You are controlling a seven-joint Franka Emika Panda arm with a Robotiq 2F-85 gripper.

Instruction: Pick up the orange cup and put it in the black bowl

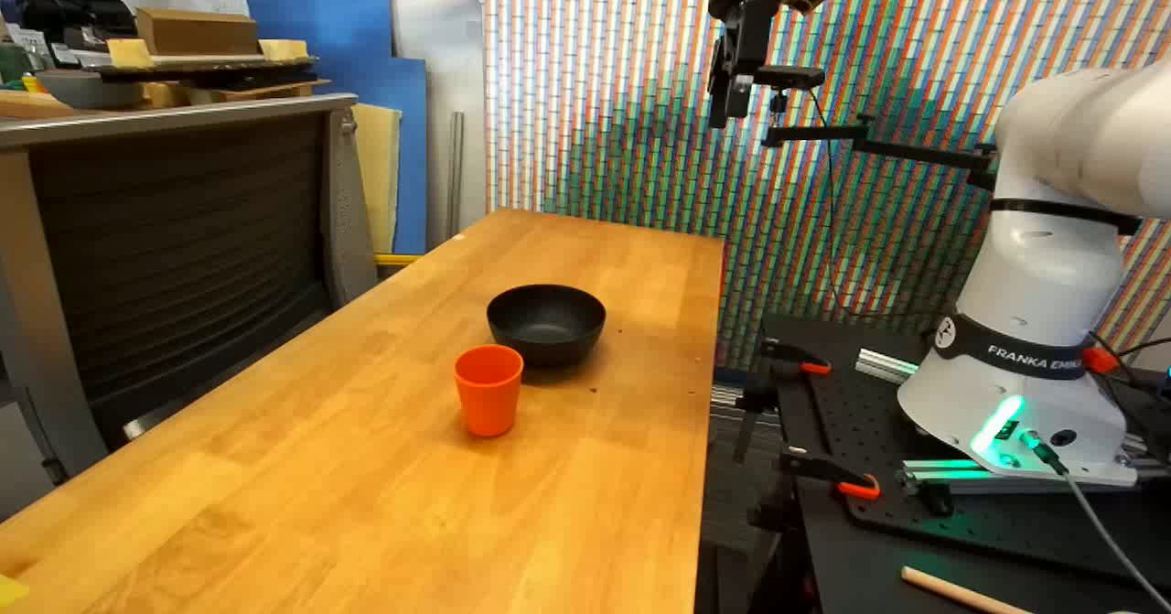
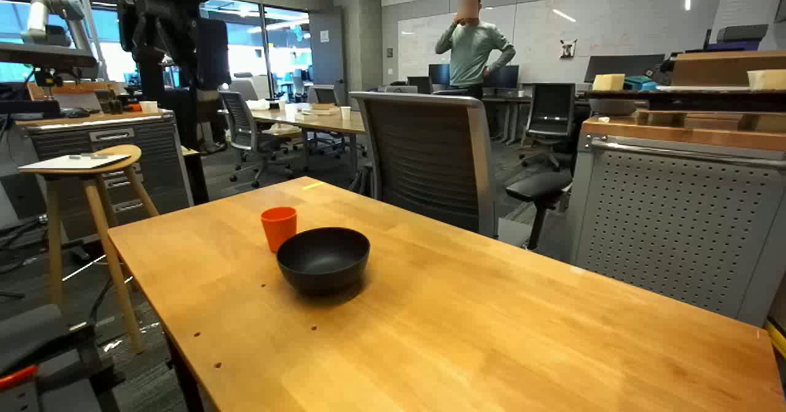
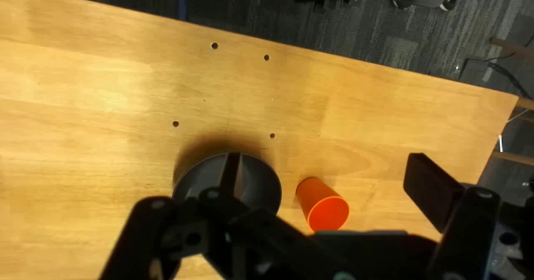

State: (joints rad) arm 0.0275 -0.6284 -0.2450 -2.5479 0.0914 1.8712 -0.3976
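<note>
The orange cup (image 1: 489, 393) stands upright on the wooden table, beside the black bowl (image 1: 547, 325). Both also show in an exterior view, where the bowl (image 2: 323, 261) partly overlaps the cup (image 2: 279, 228). In the wrist view a narrow gap separates the cup (image 3: 320, 205) from the bowl (image 3: 260, 184), and the gripper body hides the bowl's lower part. The inside of the bowl looks empty. My gripper (image 3: 325, 163) is open, with its fingers wide apart and nothing between them. It hangs high above the table in both exterior views (image 1: 730, 106) (image 2: 184, 83).
The wooden table (image 1: 585, 522) has a long edge facing the robot base (image 1: 1015, 385). A mesh-backed chair (image 2: 427, 160) stands against the opposite edge. A wooden stool (image 2: 126, 154) stands off one end. A person (image 2: 473, 50) stands far in the background.
</note>
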